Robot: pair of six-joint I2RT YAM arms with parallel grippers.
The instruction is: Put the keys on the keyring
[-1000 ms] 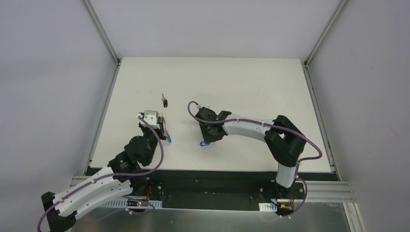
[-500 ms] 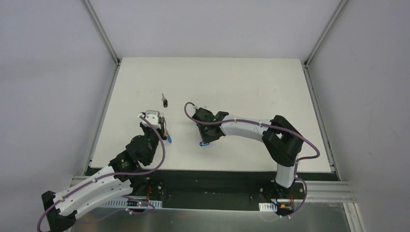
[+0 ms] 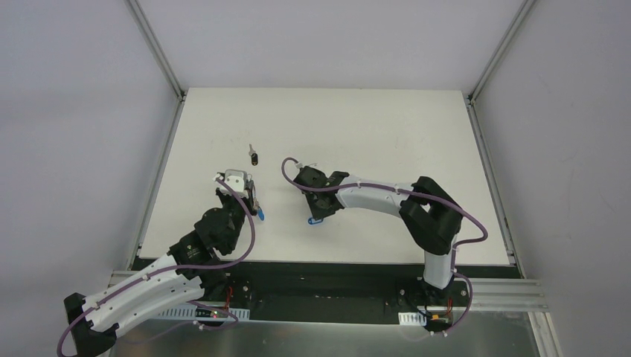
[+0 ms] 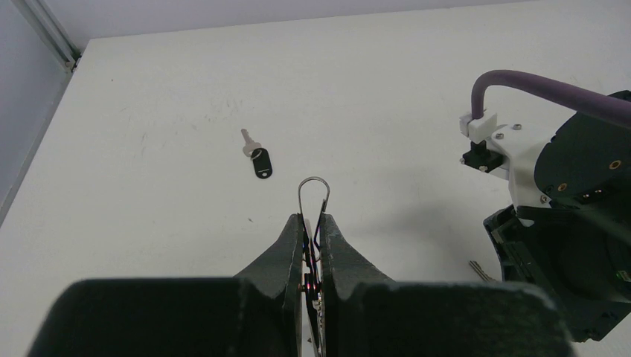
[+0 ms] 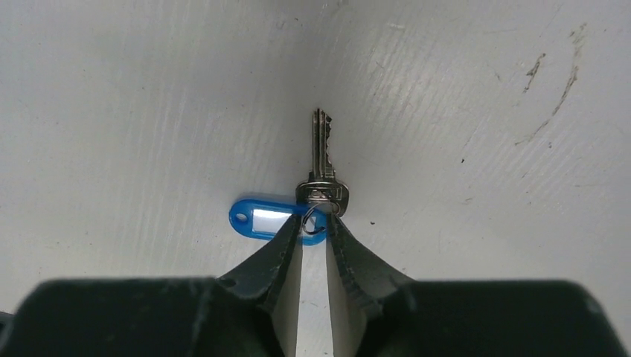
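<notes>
Two keys off the keyring
Silver keyring (image 4: 313,195) upright, edge-on; blue-tagged key (image 5: 323,160) flat on the counter (image 5: 149,111); black-tagged key (image 4: 257,156) flat too.

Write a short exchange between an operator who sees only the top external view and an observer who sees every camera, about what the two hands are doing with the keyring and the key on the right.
Operator: From above I cannot make out what is gripped on the left. Anything?
Observer: Yes. The left hand is shut on the keyring, and its wire loop sticks out past the fingertips.
Operator: And on the right, by that blue speck?
Observer: The right hand has a fingertip on either side of the head of a silver key lying flat, with a blue tag attached at the head. A narrow gap shows between the fingers; I cannot tell whether they pinch the key.
</notes>
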